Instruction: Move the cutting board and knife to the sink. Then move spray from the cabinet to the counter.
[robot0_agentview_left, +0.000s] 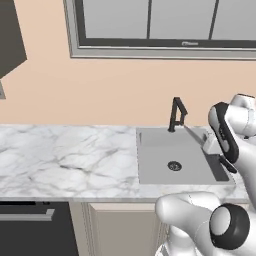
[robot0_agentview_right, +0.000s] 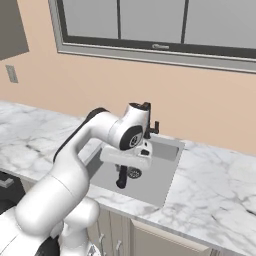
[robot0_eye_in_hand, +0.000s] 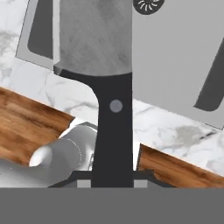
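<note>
Now the fingers (robot0_eye_in_hand: 112, 181) are clamped tight on the black handle of the knife (robot0_eye_in_hand: 105, 65). The knife hangs over the sink (robot0_agentview_right: 167, 172), inside its near edge, blade toward the drain (robot0_eye_in_hand: 148, 5). The white marble desk (robot0_agentview_left: 60, 155) lies wide on both sides.

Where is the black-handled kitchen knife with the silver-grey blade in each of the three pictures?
Left base view: the black-handled, silver-bladed kitchen knife is a thin sliver right of centre.
Right base view: its dark handle hangs at centre.
Hand view: upright in the middle, large.
Shared landmark: the round drain hole.
</note>
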